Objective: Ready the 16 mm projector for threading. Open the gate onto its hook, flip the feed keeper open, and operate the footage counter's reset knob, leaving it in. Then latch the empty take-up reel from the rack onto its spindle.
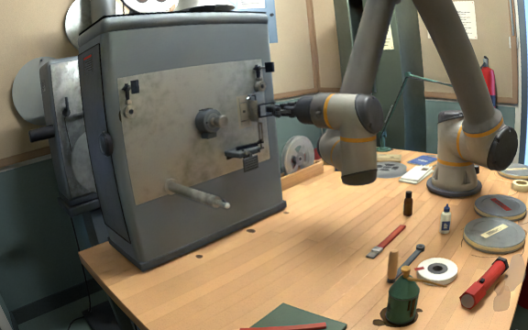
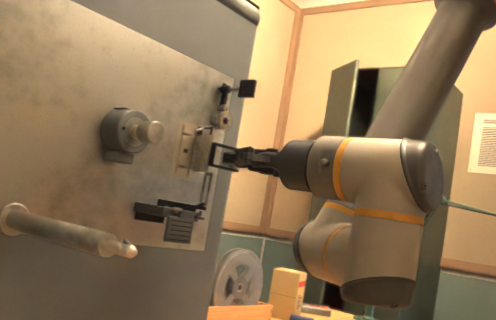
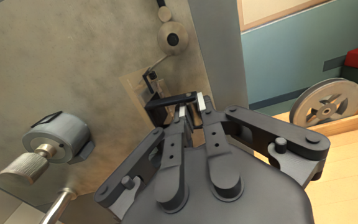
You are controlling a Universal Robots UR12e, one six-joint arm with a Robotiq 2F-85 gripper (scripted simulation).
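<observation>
The projector's gate (image 1: 253, 107) (image 2: 201, 150) (image 3: 169, 104), a small hinged plate with a dark bracket handle, sits on the right of the grey side panel. Above it is the feed keeper (image 1: 260, 75) (image 2: 227, 102) with a black tab, and to its left the round counter reset knob (image 1: 210, 122) (image 2: 129, 133) (image 3: 47, 146). The take-up spindle (image 1: 197, 195) (image 2: 67, 235) sticks out bare lower down. The empty reel (image 1: 297, 154) (image 2: 238, 284) (image 3: 325, 104) stands in its wooden rack behind the projector. My gripper (image 1: 264, 110) (image 2: 217, 156) (image 3: 190, 107) reaches in level from the right and is closed on the gate's handle.
Behind the bench are panelled walls and a green cabinet (image 2: 352, 150). The arm's base (image 1: 454, 174) stands at the right rear of the bench. Film cans (image 1: 493, 234), a tape roll (image 1: 437, 270), bottles, a red torch (image 1: 483, 282) and small tools lie along the right front.
</observation>
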